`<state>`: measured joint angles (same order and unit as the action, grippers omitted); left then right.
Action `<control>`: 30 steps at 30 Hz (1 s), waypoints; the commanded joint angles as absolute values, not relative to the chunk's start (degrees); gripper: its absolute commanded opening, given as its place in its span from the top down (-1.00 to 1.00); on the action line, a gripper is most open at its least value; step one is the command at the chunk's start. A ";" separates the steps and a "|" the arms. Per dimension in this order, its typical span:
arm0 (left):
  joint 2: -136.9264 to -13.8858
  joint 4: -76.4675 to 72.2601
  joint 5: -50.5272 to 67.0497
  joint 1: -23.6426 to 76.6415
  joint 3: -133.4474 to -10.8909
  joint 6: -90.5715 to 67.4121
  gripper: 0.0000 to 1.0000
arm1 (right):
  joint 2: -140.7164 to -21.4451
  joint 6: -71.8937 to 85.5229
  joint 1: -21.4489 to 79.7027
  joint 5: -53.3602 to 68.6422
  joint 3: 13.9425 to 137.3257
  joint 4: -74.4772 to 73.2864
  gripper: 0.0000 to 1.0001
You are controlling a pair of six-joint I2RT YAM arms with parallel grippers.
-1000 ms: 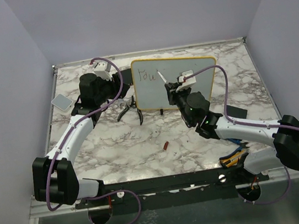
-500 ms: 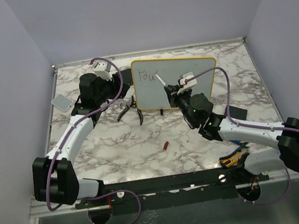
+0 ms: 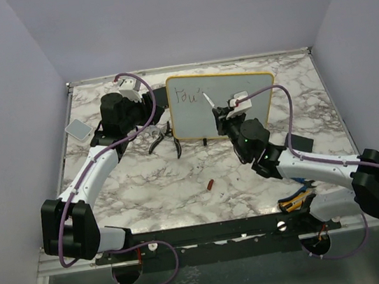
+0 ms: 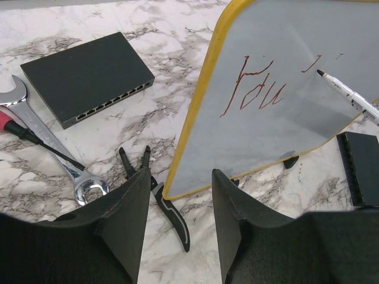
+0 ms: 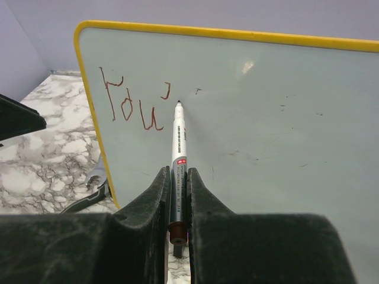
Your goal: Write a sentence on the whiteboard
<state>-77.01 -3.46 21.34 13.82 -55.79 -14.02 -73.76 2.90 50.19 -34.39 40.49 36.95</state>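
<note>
whiteboard [image 3: 193,117] stood upright, far-centre worktop [image 3: 154,189] | sentence [image 5: 133,100] barely begun | right claw [image 3: 219,113] clamped marker [image 5: 178,148] | left claw [image 4: 177,177] open, empty, beside board | likely light, stiff, slick, tippy: brace by its edge

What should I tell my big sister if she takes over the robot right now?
Board: the white rectangular whiteboard with the yellow frame stands upright at the back of the marble table.
Right gripper: jaws shut on the thin white marker pen. Its tip is by the board just right of the writing; I cannot tell if it touches.
Left gripper: jaws open, holding nothing, near the board's lower left corner.
Done: "You" and an apostrophe stroke.
Left: the rest of the sentence.
</note>
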 commanded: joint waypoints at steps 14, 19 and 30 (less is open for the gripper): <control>-75.01 -4.22 20.65 13.41 -55.29 -13.42 0.05 | -75.08 5.06 50.27 -37.19 38.79 33.60 0.99; -74.98 -4.19 20.62 13.39 -55.37 -13.37 0.05 | -75.06 6.90 50.27 -37.60 37.99 32.04 0.99; -74.79 -4.22 20.57 13.41 -55.27 -13.40 0.05 | -74.46 5.68 50.27 -40.12 39.27 32.63 0.99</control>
